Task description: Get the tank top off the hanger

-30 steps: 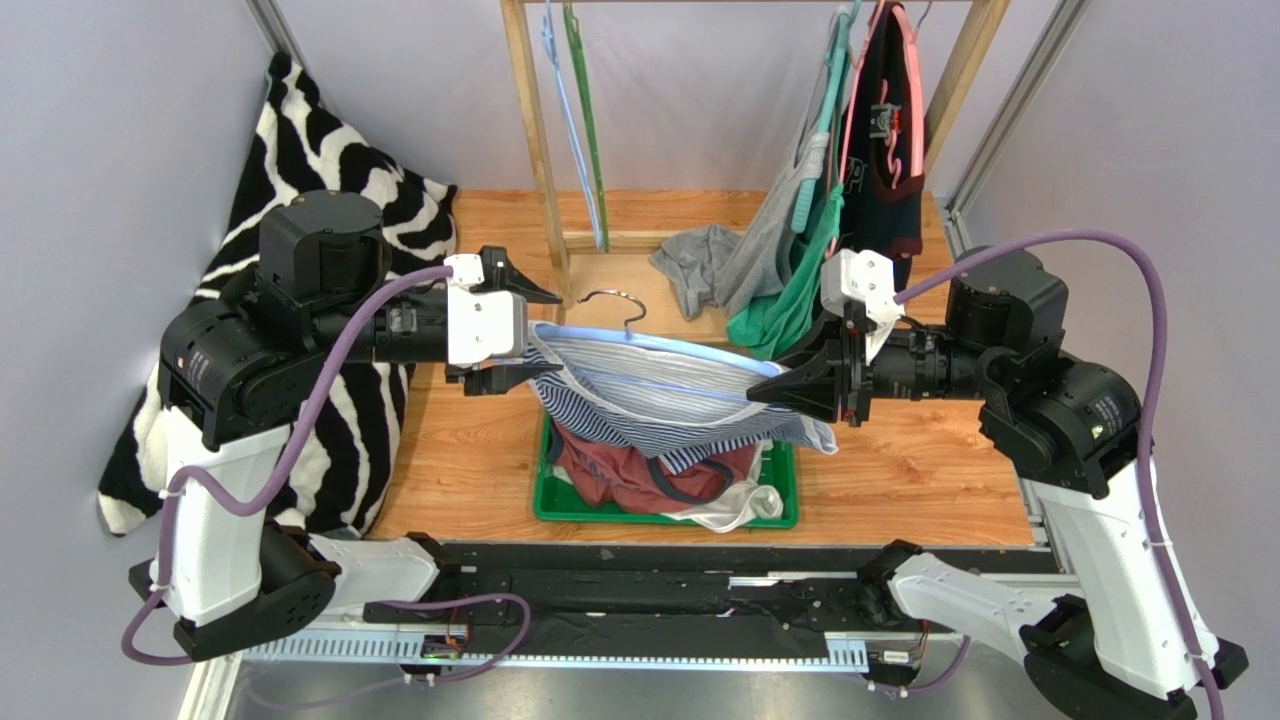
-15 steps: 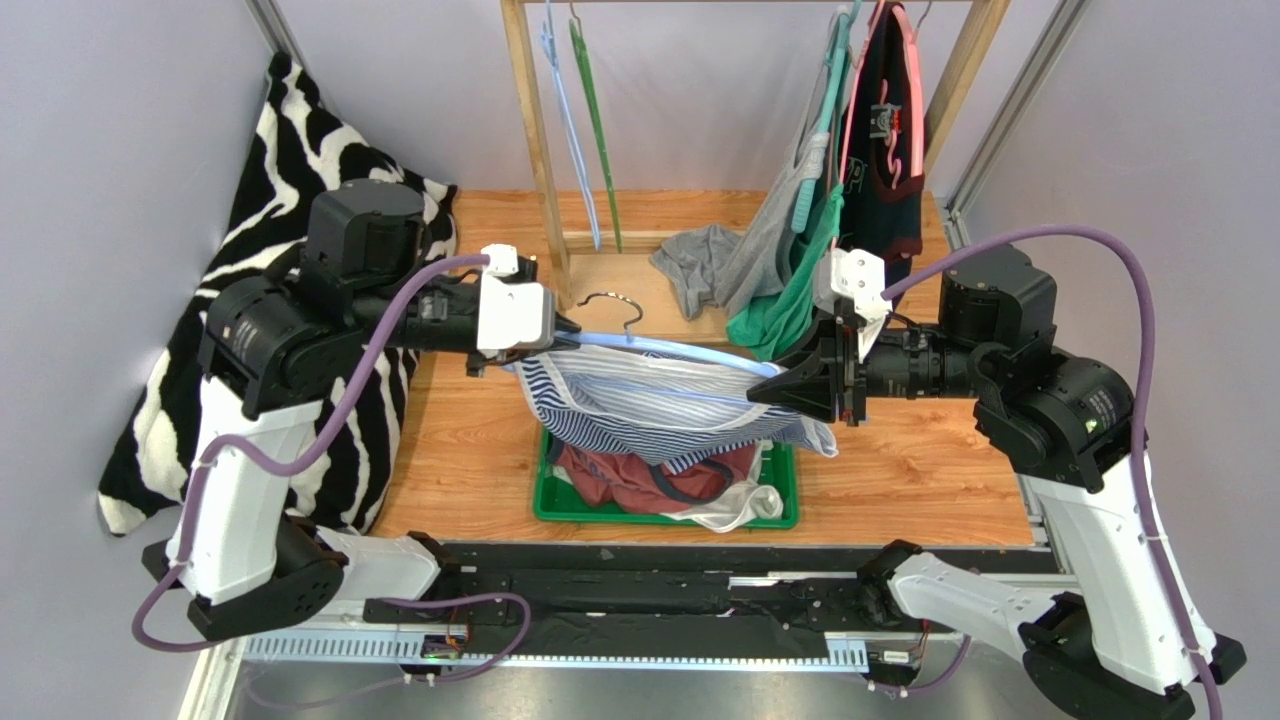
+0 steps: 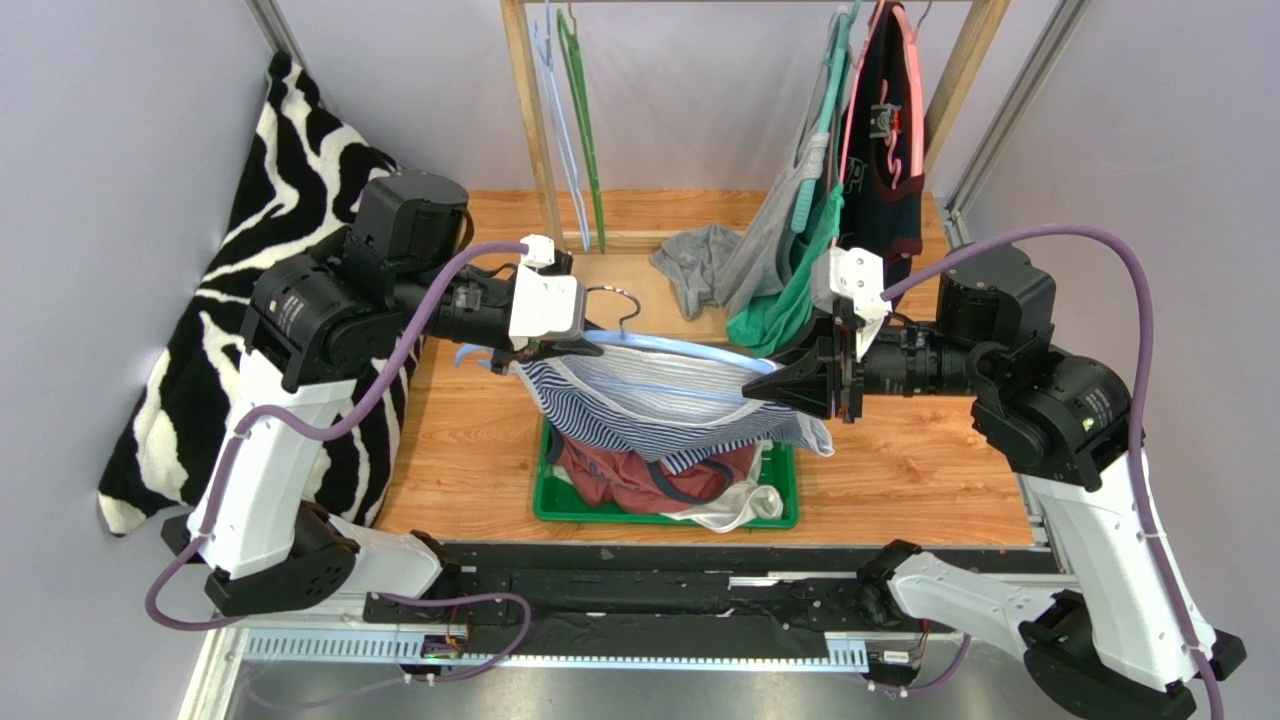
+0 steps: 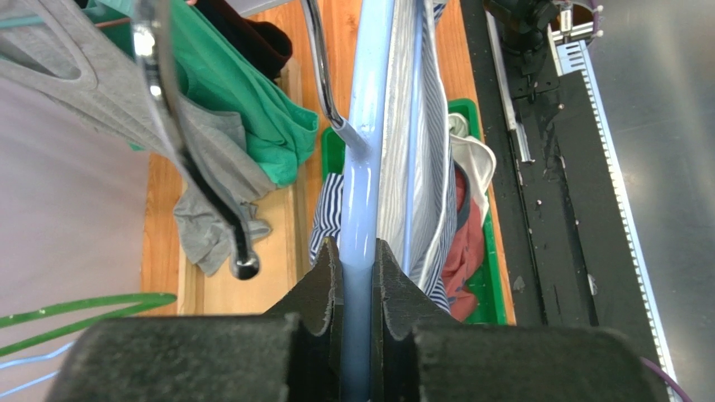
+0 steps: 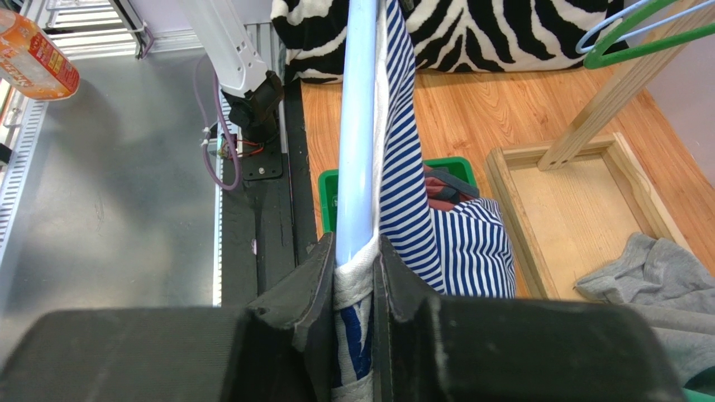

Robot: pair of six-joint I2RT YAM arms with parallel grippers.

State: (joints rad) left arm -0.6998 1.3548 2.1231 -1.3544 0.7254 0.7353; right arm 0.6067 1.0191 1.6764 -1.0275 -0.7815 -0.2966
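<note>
Trouble is most likely at the right pincer. Its jaws are clamped on one end of the light blue hanger, and a fold of the striped tank top is pinched in with the plastic. If the arms pull apart or the cloth is dragged towards that end, the trapped fabric probably stretches or snags instead of sliding free. The strap cannot clear the hanger shoulder until that grip lets the cloth go.

The left pincer is closed tight on the bare blue bar close beside the hook. It grips smooth plastic only, so a twist from either arm could let the hanger rotate or slip. The metal hook sticks up behind the bar, close to the garments on the wooden rack, and could catch them if the hanger swings back.

The tank top hangs in mid-air from the hanger, which is held roughly level between the two arms. It sags above the green tray of clothes on the desk.

A second ago the left pincer stood with its jaws apart just beside the hanger's end, touching nothing. Since then the left arm has reached forward and inward and the jaws have come together on the bar. The right arm and its hold look unchanged, and the garment hangs much as it did.
</note>
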